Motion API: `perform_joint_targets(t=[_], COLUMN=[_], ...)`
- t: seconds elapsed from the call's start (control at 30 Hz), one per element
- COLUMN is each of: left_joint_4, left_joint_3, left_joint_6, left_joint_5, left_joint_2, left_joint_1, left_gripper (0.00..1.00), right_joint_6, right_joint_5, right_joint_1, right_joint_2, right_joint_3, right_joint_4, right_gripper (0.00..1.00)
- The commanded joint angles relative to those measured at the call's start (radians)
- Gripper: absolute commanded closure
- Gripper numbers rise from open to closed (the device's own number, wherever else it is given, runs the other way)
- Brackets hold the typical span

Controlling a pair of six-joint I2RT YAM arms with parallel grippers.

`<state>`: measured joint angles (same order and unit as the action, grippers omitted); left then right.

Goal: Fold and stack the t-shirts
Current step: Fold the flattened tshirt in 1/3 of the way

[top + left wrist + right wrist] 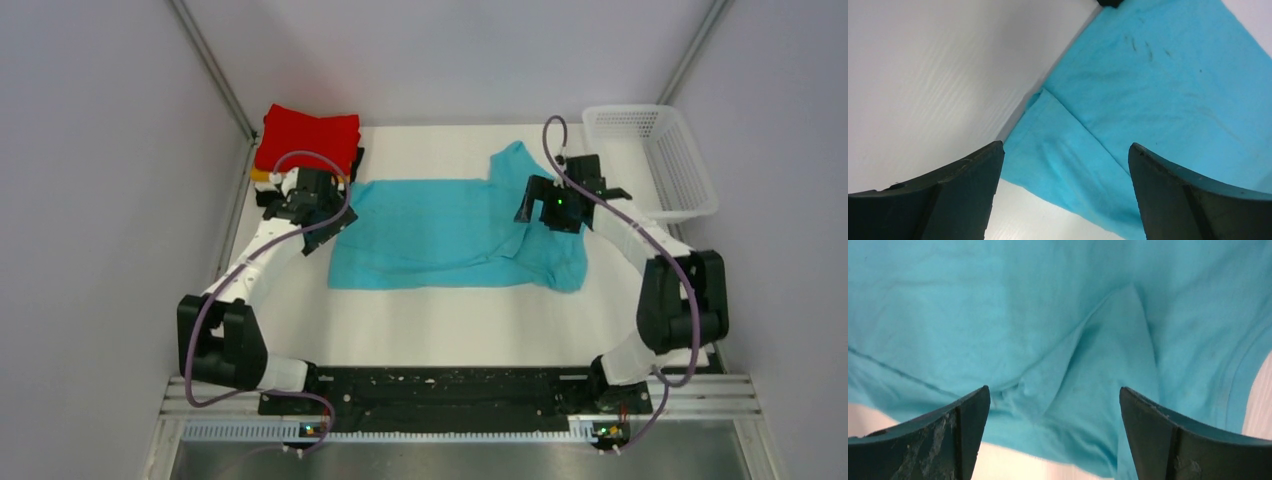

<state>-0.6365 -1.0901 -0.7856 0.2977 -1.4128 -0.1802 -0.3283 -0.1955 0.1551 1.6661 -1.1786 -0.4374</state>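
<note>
**Q:** Jaws?
**A:** Both of mine are spread wide, with nothing between them. My left gripper [300,207] hangs over the left hem corner of the turquoise t-shirt [450,235]. My right gripper [566,197] is over its right end, by the sleeves.

**Q:** Where's the shirt?
**A:** Flat in mid-table, lying left to right, and it looks part-folded. One sleeve pokes out far-right, another flap near-right. The stack sits far-left with the red t-shirt [308,138] on top.

**Q:** How to do the step well?
**A:** My call is the next fold. Pinch matching ends, catch every layer, lift together, keep the cloth taut and lay the edges flush. The right wrist view shows a ridge wrinkle under me, so grab past it. The left corner is doubled over, so take the full thickness.

**Q:** Surface, room?
**A:** The white table [450,330] is smooth, so the cloth should slide. Grey walls close in on three sides. The white mesh basket [650,160] is far-right, near my right gripper, so mind it when swinging.
</note>
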Motion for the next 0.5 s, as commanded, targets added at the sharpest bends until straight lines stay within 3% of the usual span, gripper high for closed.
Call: perform_joint_targets(t=[0.0, 0.2, 0.47], left_joint_4=[0.045, 0.061, 0.022], left_joint_3=[0.077, 0.16, 0.211], left_joint_6=[0.04, 0.053, 0.05], left_joint_5=[-0.132, -0.162, -0.118], left_joint_2=[0.046, 0.108, 0.179], left_joint_1=[-0.014, -0.019, -0.019], left_gripper=[0.01, 0.01, 0.01], right_joint_6=[-0.08, -0.128, -0.163], right_joint_5=[-0.093, -0.072, -0.094], right_joint_1=[0.036, 0.101, 0.144], right_joint_2=[-0.183, -0.156, 0.077], right_joint_3=[0.202, 0.251, 0.063], right_joint_4=[0.116, 0.182, 0.242], right_gripper=[0.01, 0.01, 0.01])
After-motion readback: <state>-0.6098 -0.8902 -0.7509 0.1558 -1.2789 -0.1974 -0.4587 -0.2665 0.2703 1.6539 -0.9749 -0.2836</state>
